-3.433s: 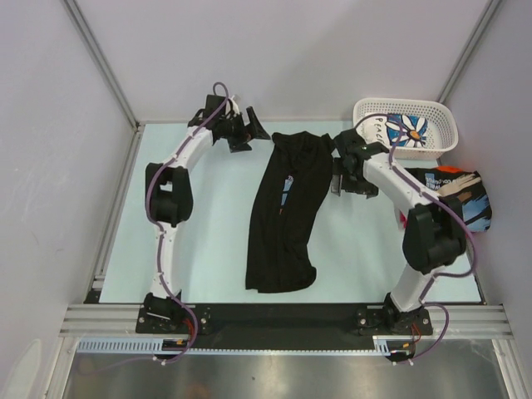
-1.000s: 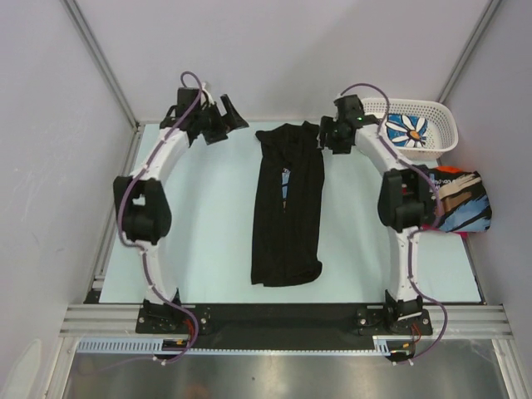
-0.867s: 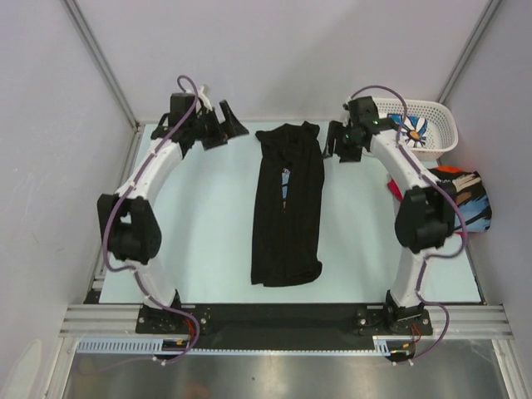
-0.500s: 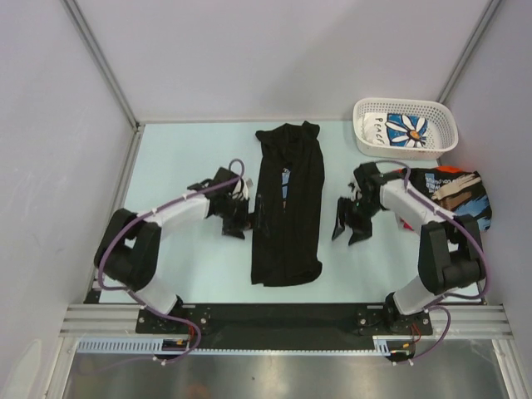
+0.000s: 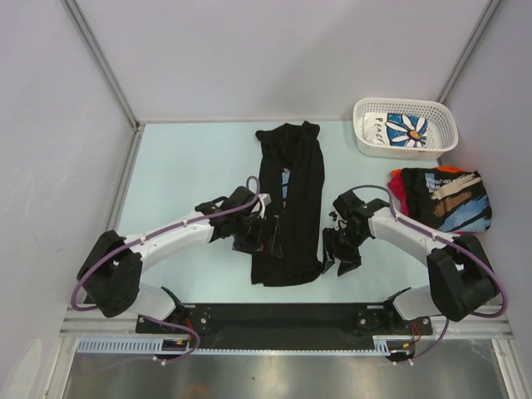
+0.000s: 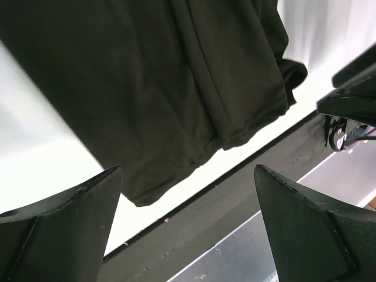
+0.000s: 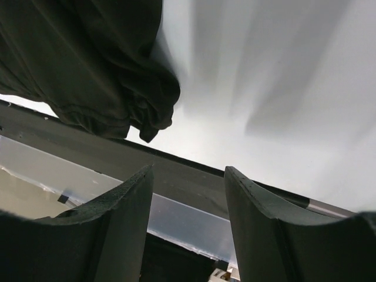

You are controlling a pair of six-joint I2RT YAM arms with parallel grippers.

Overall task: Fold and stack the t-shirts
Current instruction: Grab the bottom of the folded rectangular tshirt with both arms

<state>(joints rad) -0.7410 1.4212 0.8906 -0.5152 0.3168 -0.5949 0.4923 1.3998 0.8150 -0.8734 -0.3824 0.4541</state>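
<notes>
Top external view: a black t-shirt (image 5: 288,208), folded into a long narrow strip, is laid flat mid-table (image 5: 191,174), collar end far, hem end near. Left gripper (image 5: 264,237) is seen over the strip's near left edge, spread wide, nothing held. Contact with the cloth cannot be told. In left wrist view the strip's hem corner is framed between the two wide-apart fingers, cloth lying below them. Right gripper (image 5: 339,253) is placed just beside the strip's near right corner, over bare table, jaws parted, nothing pinched. In right wrist view the bunched hem corner is seen up and left of the fingers, not between them. Right of the strip, well apart, a stack of folded shirts is seen: a black printed t-shirt (image 5: 453,199) on top, a red t-shirt (image 5: 400,177) showing at its left edge underneath. Right of the strip's collar end, a white lattice basket (image 5: 366,116) is seen, a white daisy-print t-shirt (image 5: 405,130) lying inside it
</notes>
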